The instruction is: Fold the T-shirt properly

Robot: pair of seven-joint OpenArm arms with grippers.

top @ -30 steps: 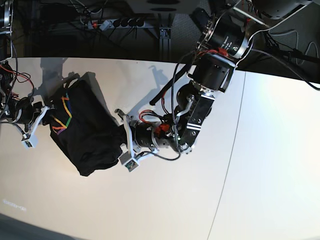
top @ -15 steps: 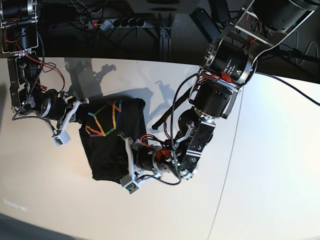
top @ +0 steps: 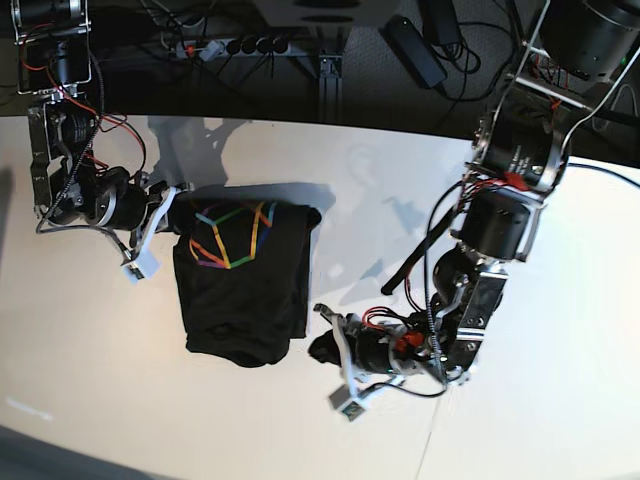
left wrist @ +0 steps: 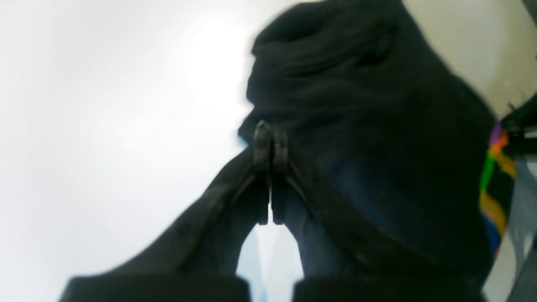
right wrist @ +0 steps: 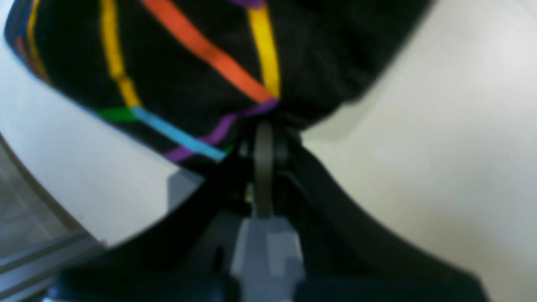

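The black T-shirt point(top: 245, 290) lies bunched on the white table point(top: 100, 400), rainbow line print point(top: 232, 235) facing up near its top. My right gripper point(top: 167, 222) is shut on the shirt's upper left edge; in the right wrist view the gripper point(right wrist: 264, 130) pinches fabric just below the print point(right wrist: 209, 54). My left gripper point(top: 328, 350) is shut and empty by the shirt's lower right corner. In the left wrist view the gripper point(left wrist: 268, 138) is clear of the fabric point(left wrist: 356, 126), and the print point(left wrist: 495, 176) shows at far right.
A power strip point(top: 235, 45) and cables hang along the dark back edge behind the table. A thin seam point(top: 430, 440) runs down the table on the right. The table's edge point(right wrist: 46, 201) shows close to my right gripper in the right wrist view.
Both arms have moved right in the base view, carrying the shirt from the table's left toward the middle. The print turned upward. My left gripper pulled right and down, away from the shirt's body.
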